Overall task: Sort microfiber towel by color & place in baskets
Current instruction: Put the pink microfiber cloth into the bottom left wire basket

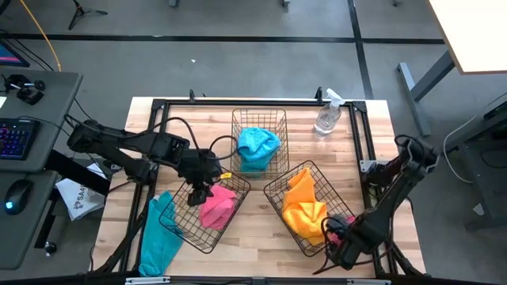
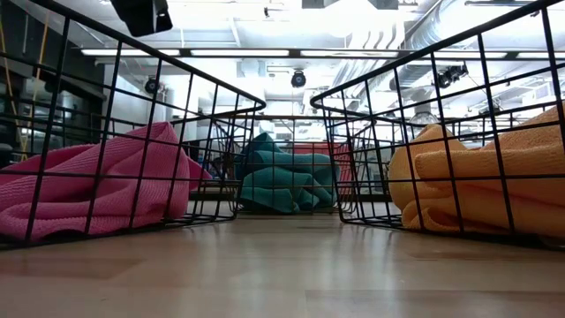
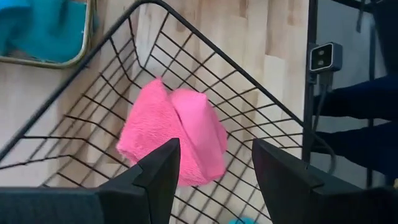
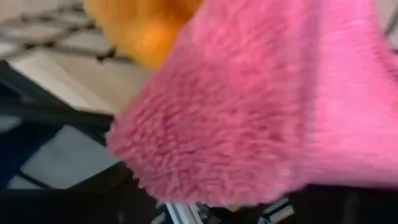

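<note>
My left gripper [image 1: 198, 192] [image 3: 216, 144] is open above the left wire basket [image 1: 184, 231], where a pink towel [image 1: 218, 207] [image 3: 174, 134] lies crumpled on the mesh floor. The middle basket [image 1: 234, 127] holds a turquoise towel [image 1: 257, 146]. In the right basket [image 1: 273, 187] lies a yellow-orange towel [image 1: 305, 207]. Another turquoise towel [image 1: 158, 233] is spread on the table left of the left basket. My right gripper [image 1: 341, 236] is at the table's near right corner, closing on a second pink towel [image 4: 249, 106], which fills its wrist view. My right gripper does not yet hold the second pink towel [image 1: 344, 224], bunched at the gripper beside the right basket's near corner. The towel itself hides the fingers, which are not yet shut. Its fuzzy lower edge [image 4: 186, 186] hangs free in front of the wrist camera.
A clear spray bottle [image 1: 326, 117] stands near the table's far right corner. Black frame bars [image 1: 261, 101] run along the table's edges. The three baskets crowd the middle of the table. Bare wood shows between them along the near edge [image 1: 253, 253].
</note>
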Robot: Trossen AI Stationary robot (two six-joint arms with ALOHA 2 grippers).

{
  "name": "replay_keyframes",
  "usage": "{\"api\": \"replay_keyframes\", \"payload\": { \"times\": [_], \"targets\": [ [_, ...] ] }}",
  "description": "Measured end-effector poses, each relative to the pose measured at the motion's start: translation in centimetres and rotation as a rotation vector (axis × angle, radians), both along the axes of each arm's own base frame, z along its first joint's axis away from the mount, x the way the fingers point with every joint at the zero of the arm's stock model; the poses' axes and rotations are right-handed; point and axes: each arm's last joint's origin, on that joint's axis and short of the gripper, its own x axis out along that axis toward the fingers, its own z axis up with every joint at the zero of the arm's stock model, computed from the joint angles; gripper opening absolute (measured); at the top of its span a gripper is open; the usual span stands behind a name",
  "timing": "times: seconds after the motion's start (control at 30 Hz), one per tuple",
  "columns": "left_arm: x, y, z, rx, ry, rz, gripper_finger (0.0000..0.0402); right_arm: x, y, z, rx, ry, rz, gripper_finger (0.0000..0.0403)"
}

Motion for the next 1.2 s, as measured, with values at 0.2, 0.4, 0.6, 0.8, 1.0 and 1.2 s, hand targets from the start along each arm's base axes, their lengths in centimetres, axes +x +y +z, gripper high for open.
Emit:
{"api": "replay_keyframes", "payload": {
  "times": [0.2,0.4,0.6,0.8,1.0,1.2],
  "targets": [
    [-0.4,0.4,0.8,-0.054,-0.004,0.016,0.0187,0.1,0.8,1.3,0.117,-0.048,0.091,0.0043],
    [-1.4,2.8,6.5,-0.072,-0.205,0.08,0.0187,0.0,0.5,8.9,0.28,-0.218,0.122,0.0008],
    [-4.4,4.8,13.8,0.046,-0.542,0.035,0.0187,2.1,-4.0,21.2,0.302,-0.833,0.057,0.0002],
    [-7.5,5.4,17.3,0.208,-0.736,0.111,0.0187,4.2,-8.9,25.4,-0.043,-1.074,0.088,0.0001],
    [-8.6,5.4,16.9,0.198,-0.677,0.136,0.0187,5.7,-7.4,21.3,0.159,-0.781,0.086,0.0006],
    [-7.4,5.5,15.7,0.234,-0.631,0.097,0.0187,7.5,-2.2,14.5,0.438,-0.435,-0.034,0.0046]
  ]
}}
